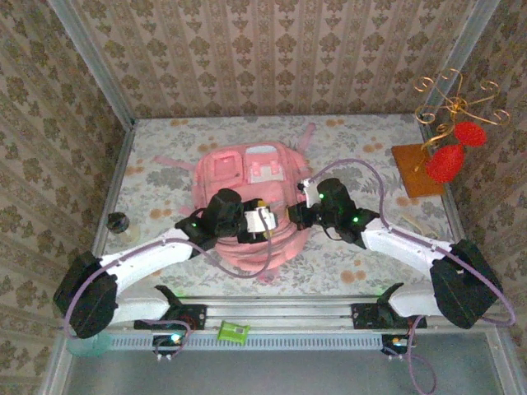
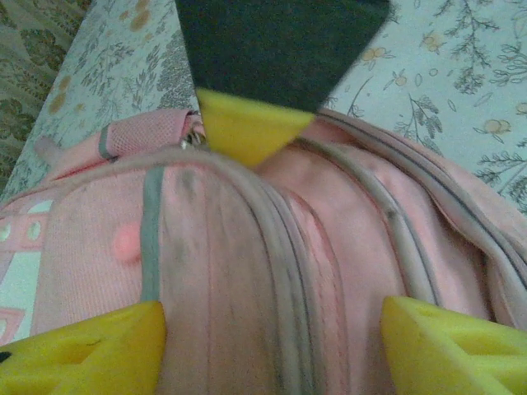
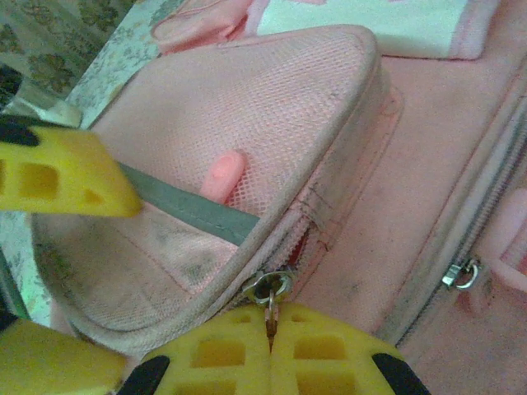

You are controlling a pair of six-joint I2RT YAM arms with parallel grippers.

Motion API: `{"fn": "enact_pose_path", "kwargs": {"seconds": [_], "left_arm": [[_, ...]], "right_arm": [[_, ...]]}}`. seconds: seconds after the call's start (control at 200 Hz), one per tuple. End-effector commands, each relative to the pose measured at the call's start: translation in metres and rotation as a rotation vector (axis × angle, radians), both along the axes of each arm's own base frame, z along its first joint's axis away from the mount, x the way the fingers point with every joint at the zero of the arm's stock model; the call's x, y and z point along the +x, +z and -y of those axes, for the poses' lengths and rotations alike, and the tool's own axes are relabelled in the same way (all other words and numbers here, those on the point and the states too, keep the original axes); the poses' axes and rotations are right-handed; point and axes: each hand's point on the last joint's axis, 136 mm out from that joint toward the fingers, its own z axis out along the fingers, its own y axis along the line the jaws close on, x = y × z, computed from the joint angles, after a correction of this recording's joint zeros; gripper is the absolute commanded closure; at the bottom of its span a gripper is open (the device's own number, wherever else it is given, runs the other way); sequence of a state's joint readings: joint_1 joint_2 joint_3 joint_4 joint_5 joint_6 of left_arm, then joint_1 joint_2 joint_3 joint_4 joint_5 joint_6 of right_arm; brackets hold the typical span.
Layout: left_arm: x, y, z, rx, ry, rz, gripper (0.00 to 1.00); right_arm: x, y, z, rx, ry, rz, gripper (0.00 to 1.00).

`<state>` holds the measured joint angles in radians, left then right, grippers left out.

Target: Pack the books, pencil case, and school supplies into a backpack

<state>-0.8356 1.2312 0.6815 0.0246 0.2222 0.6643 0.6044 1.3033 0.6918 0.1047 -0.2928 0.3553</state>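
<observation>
1. The large soft pink fabric backpack (image 1: 247, 169) lies flat in the middle of the floral-covered table (image 1: 156, 156), with one strap trailing out toward 1 o'clock
2. At the bag's 4 o'clock corner, the right gripper (image 3: 272, 329) has its yellow fingers pressed together on the small metal zip pull (image 3: 270, 290) of a pink mesh-faced pocket (image 3: 247, 107). The seam beside the pull gapes a little
3. At the bag's 6 o'clock edge, the left gripper (image 2: 268, 350) hangs over the ridged zip tracks, fingers spread wide with nothing between them
4. To my eye the step in hand is working that pocket's zip. I cannot tell whether it is being opened or closed
5. The next move likely calls for a steady drag along the curved track, with the left fingers pinning the loose fabric nearby so the pocket does not bunch or lift
</observation>
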Motion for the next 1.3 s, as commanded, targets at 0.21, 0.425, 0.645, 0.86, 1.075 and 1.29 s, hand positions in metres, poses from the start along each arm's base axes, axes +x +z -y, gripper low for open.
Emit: {"fn": "enact_pose_path", "kwargs": {"seconds": [0.21, 0.425, 0.645, 0.86, 1.075, 1.29], "left_arm": [[0.014, -0.012, 0.005, 0.095, 0.048, -0.008, 0.70], [-0.010, -0.011, -0.015, 0.058, -0.038, -0.024, 1.00], [-0.022, -0.004, -0.024, -0.036, -0.111, 0.021, 1.00], [-0.020, -0.002, -0.021, -0.076, -0.143, 0.020, 1.00], [0.019, 0.003, -0.003, -0.106, -0.032, 0.035, 1.00], [0.029, -0.014, 0.037, -0.093, -0.095, -0.027, 0.87]], "right_arm": [[-0.027, 0.031, -0.025, 0.096, 0.185, 0.114, 1.00], [-0.008, 0.004, 0.008, -0.032, 0.099, 0.095, 1.00], [0.017, 0.003, 0.017, -0.103, 0.022, 0.094, 1.00], [0.046, -0.012, 0.023, -0.183, -0.059, 0.052, 1.00], [0.040, -0.009, 0.032, -0.200, -0.044, 0.033, 0.78], [0.031, 0.011, 0.101, -0.311, -0.310, 0.043, 0.65]]}}
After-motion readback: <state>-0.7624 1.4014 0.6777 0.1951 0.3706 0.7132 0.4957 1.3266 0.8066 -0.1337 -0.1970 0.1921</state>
